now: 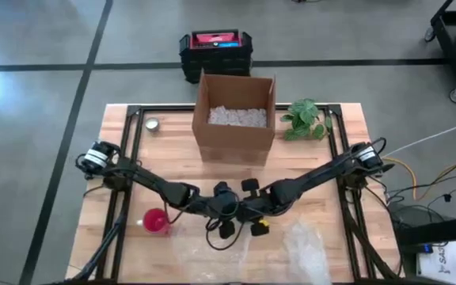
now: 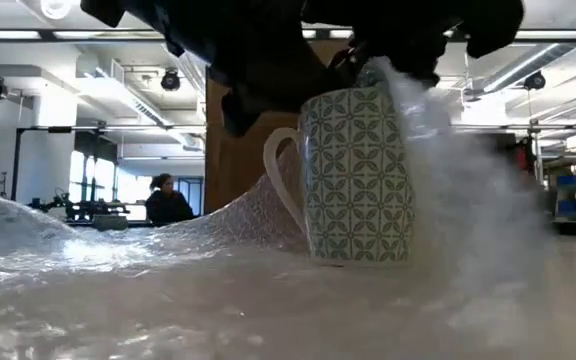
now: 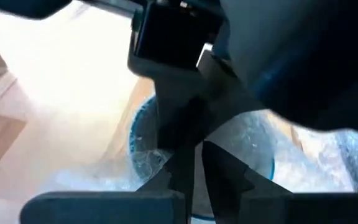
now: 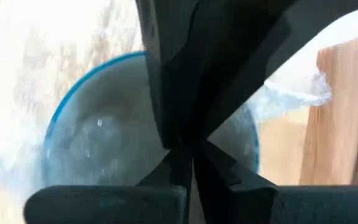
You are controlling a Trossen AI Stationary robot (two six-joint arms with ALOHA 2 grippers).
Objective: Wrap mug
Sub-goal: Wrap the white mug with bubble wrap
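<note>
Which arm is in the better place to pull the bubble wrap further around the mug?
Probably the left. Both grippers, left and right, meet over the mug, but the wrap rises up the mug's far side from the handle, and the loose wrap on the table lies on the left arm's side.

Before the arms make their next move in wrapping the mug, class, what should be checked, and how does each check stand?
1. Mug upright on the bubble wrap: ok.
2. Wrap raised against one side of the mug: ok.
3. Handle side covered: not ok, handle bare.
4. Left pincer and right pincer both over the mug: ok.
5. Firm grip on the wrap: cannot tell.
6. Cardboard box open, with filler inside: ok.
</note>
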